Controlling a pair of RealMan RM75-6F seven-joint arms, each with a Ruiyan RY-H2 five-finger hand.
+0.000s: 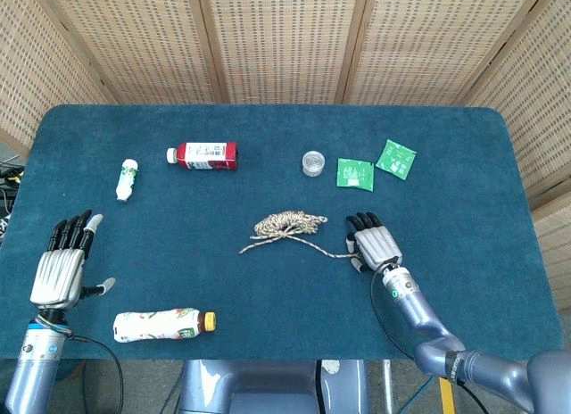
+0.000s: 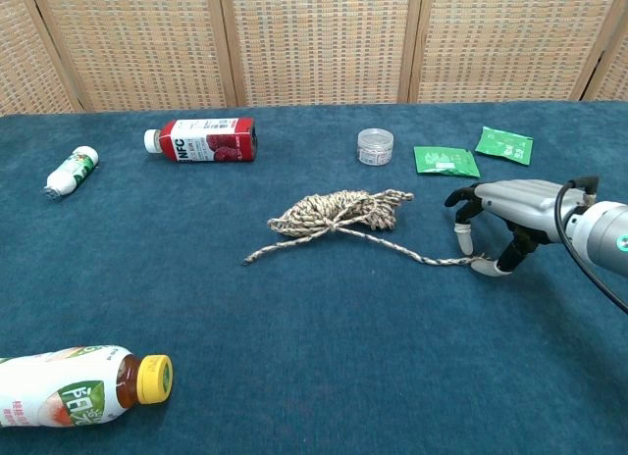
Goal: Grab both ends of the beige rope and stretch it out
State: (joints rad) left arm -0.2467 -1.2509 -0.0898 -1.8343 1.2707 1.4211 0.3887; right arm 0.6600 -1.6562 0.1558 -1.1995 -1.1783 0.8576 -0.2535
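Note:
The beige rope [image 1: 290, 224] [image 2: 339, 212] lies bunched mid-table on the blue cloth, with two loose tails running out of the bundle. Its left tail ends at the front left [image 2: 250, 259]. The right tail ends under my right hand [image 1: 373, 244] [image 2: 500, 215]. That hand rests palm down at the end, fingers close together and curved downward, and its thumb tip [image 2: 489, 269] sits right at the rope's tip without pinching it. My left hand [image 1: 62, 267] hovers open near the table's left front edge, far from the rope, and does not show in the chest view.
A red bottle [image 1: 203, 155] [image 2: 201, 141] and a small white bottle [image 1: 128, 178] lie at the back left. A yellow-capped drink bottle [image 1: 165, 325] lies at the front left. A clear jar [image 1: 312, 162] and two green packets [image 1: 355, 173] [image 1: 396, 158] sit behind the rope.

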